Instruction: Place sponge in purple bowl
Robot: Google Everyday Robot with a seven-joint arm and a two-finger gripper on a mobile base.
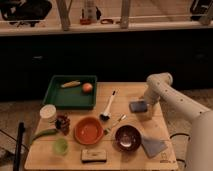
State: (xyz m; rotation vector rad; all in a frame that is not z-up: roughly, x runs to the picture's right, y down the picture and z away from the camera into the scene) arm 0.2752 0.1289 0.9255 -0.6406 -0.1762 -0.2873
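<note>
The sponge [138,106] is a small blue-grey block lying on the wooden table [130,92], right of centre. The purple bowl [127,137] stands nearer the front edge, below and a little left of the sponge, and holds nothing I can see. My gripper [148,109] hangs from the white arm [165,92] and points down at the sponge's right side, very close to it. I cannot tell whether it touches the sponge.
An orange bowl [89,130] stands left of the purple bowl. A grey-blue cloth [154,146] lies at the front right. A black-and-tan block [93,155], a green cup [60,146], a brush [108,106] and a green tray [72,92] with food are on the table.
</note>
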